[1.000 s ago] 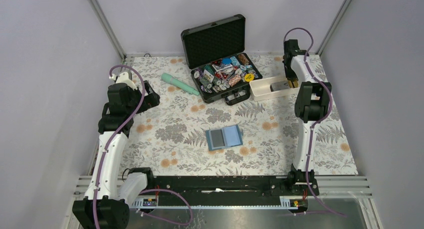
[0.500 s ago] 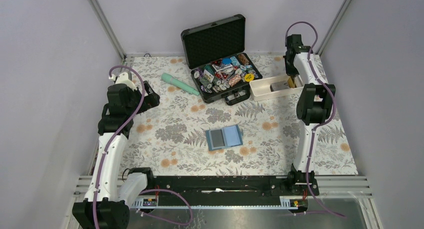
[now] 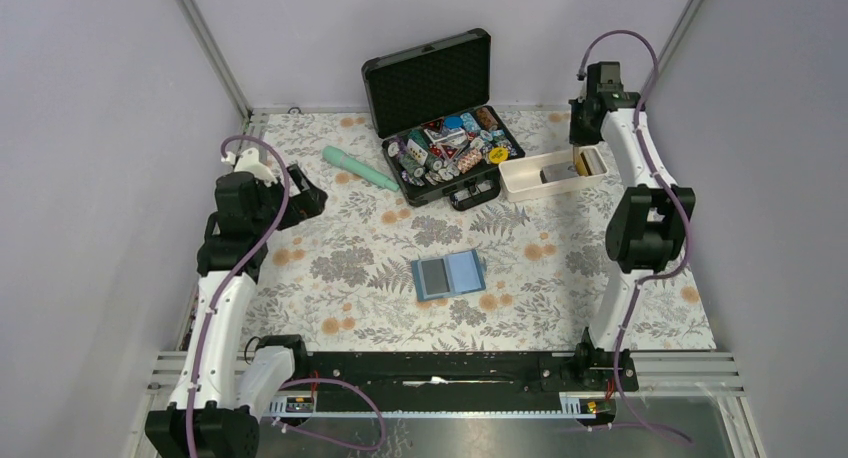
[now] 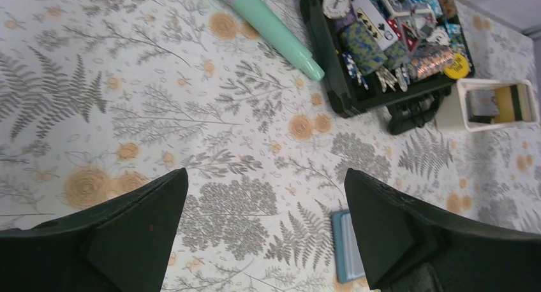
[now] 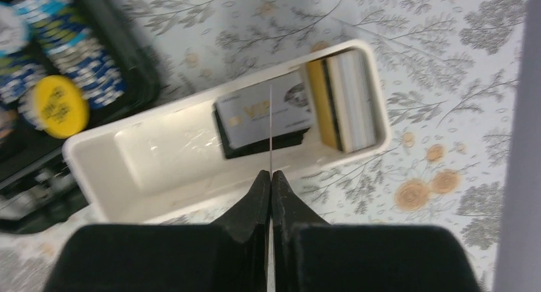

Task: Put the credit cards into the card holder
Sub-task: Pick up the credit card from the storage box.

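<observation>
Where the right end effector point(image 5: 270, 176) pinches, a credit card point(image 5: 270, 123) stands edge-on.

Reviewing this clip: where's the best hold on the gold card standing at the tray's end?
Probably its top edge, from straight above, pinching its two faces. The gold card stands roughly on edge beside other cards against the white tray's end wall, leaving only that edge free.
</observation>
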`<state>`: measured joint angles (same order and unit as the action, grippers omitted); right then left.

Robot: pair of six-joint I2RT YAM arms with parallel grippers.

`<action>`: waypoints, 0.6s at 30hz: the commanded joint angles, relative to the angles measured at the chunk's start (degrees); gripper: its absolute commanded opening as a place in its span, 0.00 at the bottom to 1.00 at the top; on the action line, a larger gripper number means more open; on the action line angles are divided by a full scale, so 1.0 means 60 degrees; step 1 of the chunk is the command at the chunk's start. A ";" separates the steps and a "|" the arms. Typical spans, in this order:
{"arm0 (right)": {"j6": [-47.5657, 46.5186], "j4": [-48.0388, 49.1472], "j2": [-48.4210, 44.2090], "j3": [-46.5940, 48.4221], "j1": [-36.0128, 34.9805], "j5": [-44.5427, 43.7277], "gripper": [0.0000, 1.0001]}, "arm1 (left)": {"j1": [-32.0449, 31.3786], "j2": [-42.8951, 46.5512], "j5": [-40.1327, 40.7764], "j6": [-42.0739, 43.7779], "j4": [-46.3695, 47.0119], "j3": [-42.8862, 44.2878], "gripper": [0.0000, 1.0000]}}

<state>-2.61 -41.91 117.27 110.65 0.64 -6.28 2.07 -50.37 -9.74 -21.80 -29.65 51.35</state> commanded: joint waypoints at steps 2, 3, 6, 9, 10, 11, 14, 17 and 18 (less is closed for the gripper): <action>0.1209 0.1121 -0.2330 -0.1721 -0.0061 0.2158 0.00 | -0.0404 0.0498 -0.1446 -0.0829 0.0685 -0.0655 0.99; 0.1391 0.1455 -0.2809 -0.2309 -0.0052 0.2719 0.00 | -0.0672 0.0620 -0.1537 -0.0954 0.0830 -0.0893 0.99; 0.2158 0.2549 -0.4254 -0.4127 -0.0063 0.4290 0.00 | -0.1584 0.1015 -0.1695 -0.1454 0.1373 -0.1706 0.99; 0.2913 0.3748 -0.5446 -0.5982 -0.0574 0.5819 0.00 | -0.2470 0.1354 -0.2165 -0.2395 0.2407 -0.2518 0.99; 0.3207 0.4081 -0.5768 -0.6482 -0.0750 0.6124 0.00 | -0.2776 0.1392 -0.2381 -0.2780 0.2900 -0.2803 0.99; 0.3413 0.4416 -0.6064 -0.6916 -0.0946 0.6434 0.00 | -0.3054 0.1413 -0.2659 -0.3152 0.3558 -0.3079 0.99; 0.4340 0.5899 -0.6791 -0.8427 -0.1686 0.7474 0.00 | -0.3744 0.1256 -0.3385 -0.4462 0.5796 -0.3941 0.99; 0.6057 0.8616 -0.7386 -1.0145 -0.2429 0.8627 0.00 | -0.4437 0.1011 -0.3744 -0.5281 0.7829 -0.4278 0.99; 0.6565 0.9425 -0.7438 -1.0558 -0.2666 0.8898 0.00 | -0.4619 0.0931 -0.3864 -0.5457 0.8282 -0.4325 0.99</action>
<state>22.26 -7.99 75.72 55.90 -10.74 34.48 -21.91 -43.79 -26.74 -45.25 -2.94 26.30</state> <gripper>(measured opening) 0.019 0.989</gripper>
